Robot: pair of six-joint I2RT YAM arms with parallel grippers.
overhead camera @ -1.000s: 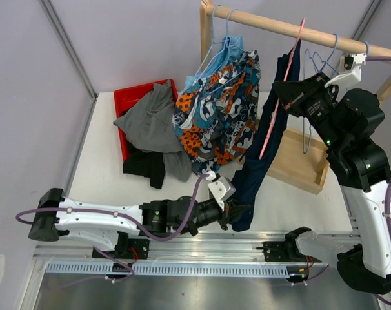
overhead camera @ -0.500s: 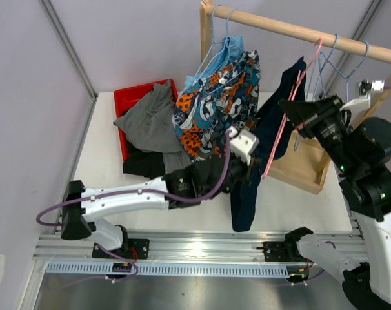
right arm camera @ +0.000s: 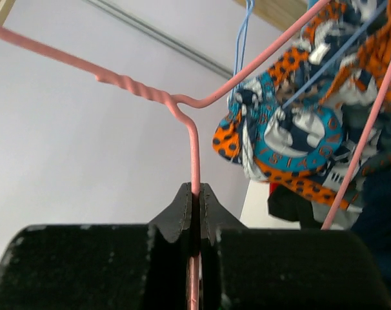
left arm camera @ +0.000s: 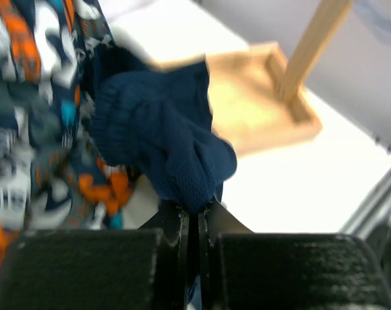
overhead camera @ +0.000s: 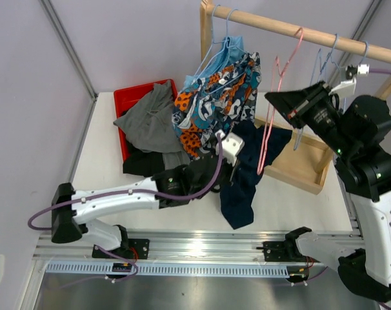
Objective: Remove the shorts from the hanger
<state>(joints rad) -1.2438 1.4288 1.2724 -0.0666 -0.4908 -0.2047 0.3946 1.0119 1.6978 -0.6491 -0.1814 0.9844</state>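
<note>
The navy shorts (overhead camera: 244, 184) hang above the bench toward the middle of the near edge, off the pink hanger (overhead camera: 271, 123) — my left gripper (left arm camera: 194, 213) is pinched tight on a fold of them, I judge so I can carry them away. My right gripper (right arm camera: 195, 196) clamps the hanger's wire shoulder, steadying it under the wooden rail (overhead camera: 279, 27) along the far edge. The patterned shorts (overhead camera: 215, 103) hang there; grey shorts (overhead camera: 147, 123) fill the red tray (overhead camera: 128, 97) at the far-left corner. No label or writing is readable
</note>
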